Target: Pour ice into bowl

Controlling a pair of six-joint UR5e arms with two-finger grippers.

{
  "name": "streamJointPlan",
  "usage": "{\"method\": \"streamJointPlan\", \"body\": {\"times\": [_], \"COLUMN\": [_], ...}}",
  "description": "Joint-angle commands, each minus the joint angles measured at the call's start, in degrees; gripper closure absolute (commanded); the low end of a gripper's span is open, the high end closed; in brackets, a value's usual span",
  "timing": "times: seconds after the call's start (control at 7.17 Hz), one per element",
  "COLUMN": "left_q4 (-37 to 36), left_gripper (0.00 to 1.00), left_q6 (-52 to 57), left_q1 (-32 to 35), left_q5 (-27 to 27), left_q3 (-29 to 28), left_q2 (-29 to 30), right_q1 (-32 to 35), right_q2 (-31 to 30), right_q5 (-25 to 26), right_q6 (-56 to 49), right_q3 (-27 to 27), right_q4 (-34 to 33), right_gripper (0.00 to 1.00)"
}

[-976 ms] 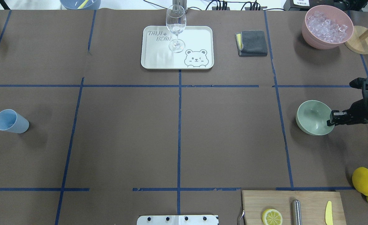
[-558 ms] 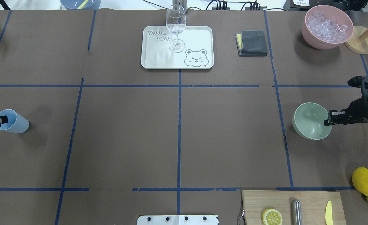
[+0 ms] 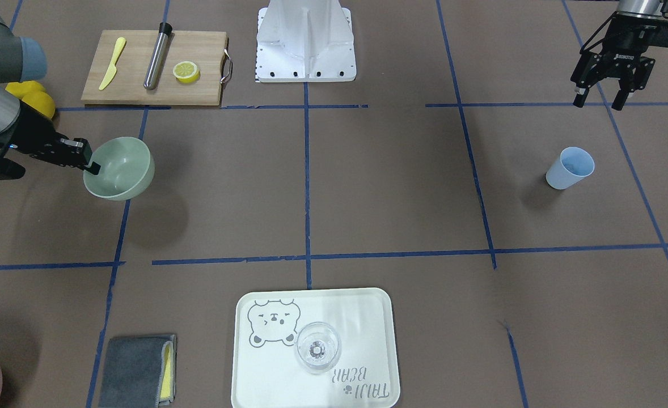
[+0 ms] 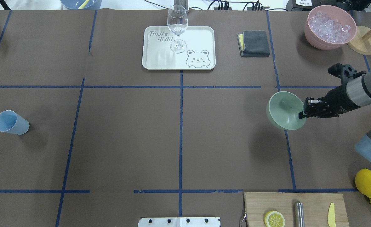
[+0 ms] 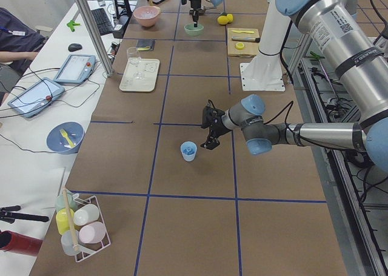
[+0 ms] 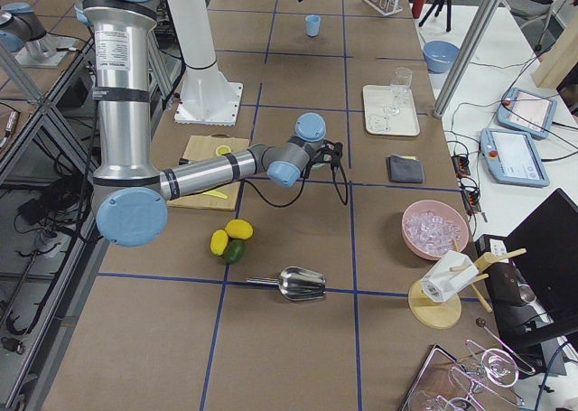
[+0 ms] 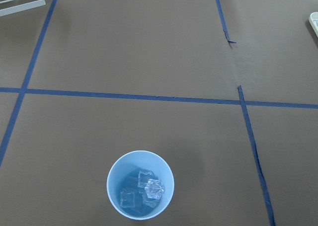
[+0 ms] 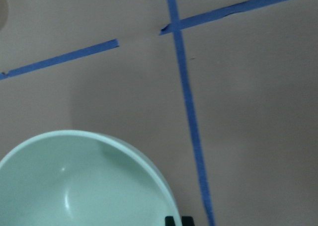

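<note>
The left gripper [image 3: 597,105] has pulled back from the cup [image 4: 11,122], fingers spread and empty; the ice [image 7: 144,192] sits inside that cup. Farther out, the right gripper [image 4: 301,114], pinching the bowl [image 4: 283,107] by its rim, has carried it off the table [image 4: 125,142] toward the middle, likely to meet the pour

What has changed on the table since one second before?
The right tool, shut on the rim of the bowl, carried it up and toward the middle of the table. The open left tool drew back from the light blue cup. The cup and its ice stayed.
</note>
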State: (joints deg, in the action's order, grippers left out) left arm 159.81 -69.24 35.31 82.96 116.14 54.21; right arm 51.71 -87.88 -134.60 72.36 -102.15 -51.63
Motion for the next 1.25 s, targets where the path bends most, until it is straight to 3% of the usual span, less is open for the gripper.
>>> {"method": "streamJointPlan", "body": {"times": [0.0, 0.42, 0.84, 1.12], "left_q4": [5.42, 4.99, -1.22, -4.41], "left_gripper": [0.00, 0.00, 0.00, 0.00], "left_q6": [-3.87, -15.90, -15.92, -15.75], "left_q1": [-5.75, -22.43, -25.20, -25.46], "left_q5": [-8.48, -24.99, -34.59, -40.05], "left_q3": [-5.56, -9.25, -13.83, -14.01], "left_q2": [-0.24, -0.07, 7.55, 9.69], "right_q1": [-5.27, -10.47, -17.42, -21.37], "right_q2": [9.08, 24.64, 31.78, 34.43], "right_q5": [0.91, 5.12, 12.94, 16.81], "right_q6": [9.68, 14.47, 14.65, 15.08], "right_q3": [-0.07, -0.51, -0.25, 0.80], "right_q4": [-3.54, -20.99, -29.72, -31.51], "right_gripper": [1.00, 1.00, 1.00, 1.00]}}
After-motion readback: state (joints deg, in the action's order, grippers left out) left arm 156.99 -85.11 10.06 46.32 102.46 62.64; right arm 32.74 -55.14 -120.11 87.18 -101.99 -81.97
